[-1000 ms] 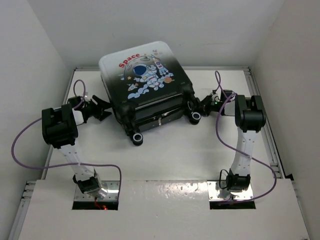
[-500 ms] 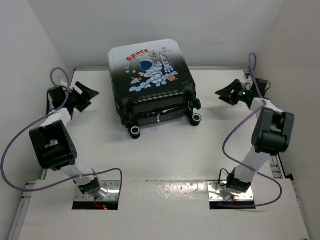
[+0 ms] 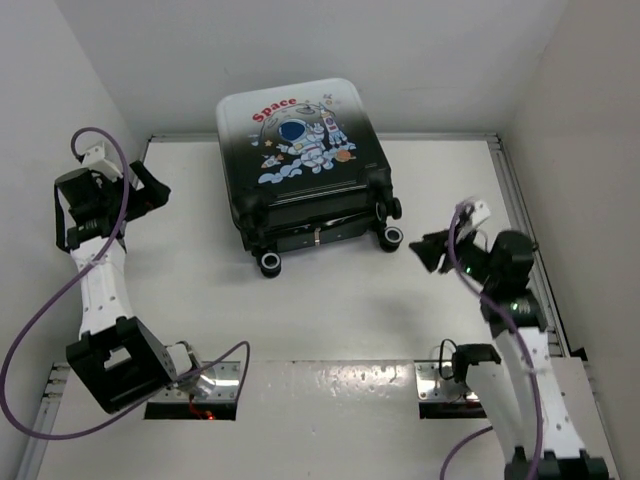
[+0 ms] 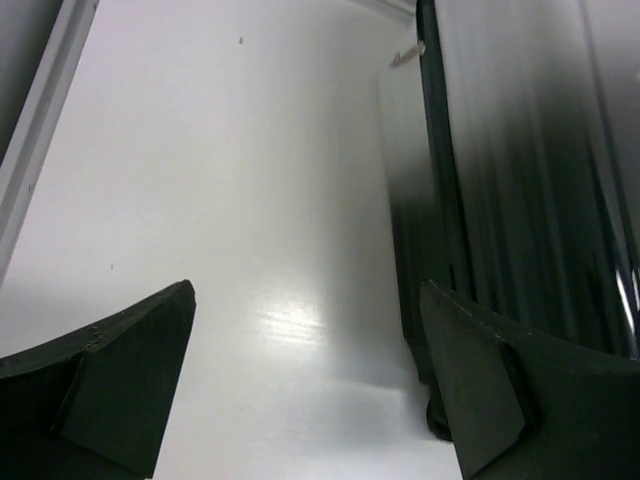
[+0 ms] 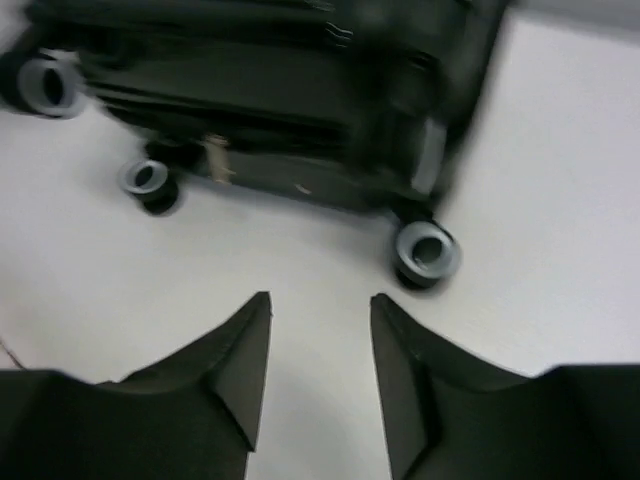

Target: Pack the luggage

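Note:
The luggage (image 3: 298,160) lies closed on the table at the back centre, its astronaut and red "Space" print facing up and its wheels toward me. My left gripper (image 3: 152,190) is open and empty, raised at the far left, well apart from the case; its view shows the case's dark side (image 4: 520,180) at the right. My right gripper (image 3: 425,250) is open and empty, to the right of the case's near-right wheel (image 3: 393,237). The right wrist view shows the wheeled end (image 5: 270,90) ahead of the jaws.
White walls close in the table (image 3: 330,310) on the left, back and right. A metal rail (image 3: 525,220) runs along the right edge. Purple cables loop from both arms. Both arm bases stand at the near edge.
Both arms have pulled back from the case: the left gripper rose to the far left, the right swung out then came nearer to me. The case shifted slightly right and back early on, then stayed put.

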Motion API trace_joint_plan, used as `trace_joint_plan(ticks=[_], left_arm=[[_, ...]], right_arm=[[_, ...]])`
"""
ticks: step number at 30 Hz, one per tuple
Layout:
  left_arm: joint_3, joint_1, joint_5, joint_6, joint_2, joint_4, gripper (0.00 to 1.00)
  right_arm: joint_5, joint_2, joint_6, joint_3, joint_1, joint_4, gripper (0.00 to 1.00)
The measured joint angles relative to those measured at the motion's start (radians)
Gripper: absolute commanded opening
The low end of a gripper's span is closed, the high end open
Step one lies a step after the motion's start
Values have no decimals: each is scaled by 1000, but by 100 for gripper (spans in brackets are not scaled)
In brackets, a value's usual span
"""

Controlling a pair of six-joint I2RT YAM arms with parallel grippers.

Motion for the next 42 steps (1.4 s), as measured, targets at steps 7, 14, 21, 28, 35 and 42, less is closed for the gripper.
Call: trace_joint_plan(ticks=[7,14,21,28,35,42], left_arm=[[-50,48,47,55,-79,-92,100],[-117,61,146,119,-215,-128,100],[-120,109,196,107,-192,-133,100],[-126,150,247,60,-129,-122,100],[-137,201,299,42,-124,-112,100],[-137,269,366,44,-96,-103,100]], right_arm=[[104,-100,-23,-193,546,66,8],[728,318,-256,-35,1052,158,31],[1113,506,-89,10,1230,180,24],[1364,763,248,279,1243,70,45],[1449,998,483,571,1247,-49,48],[1501,1127,561,600,1207,-67,52]])
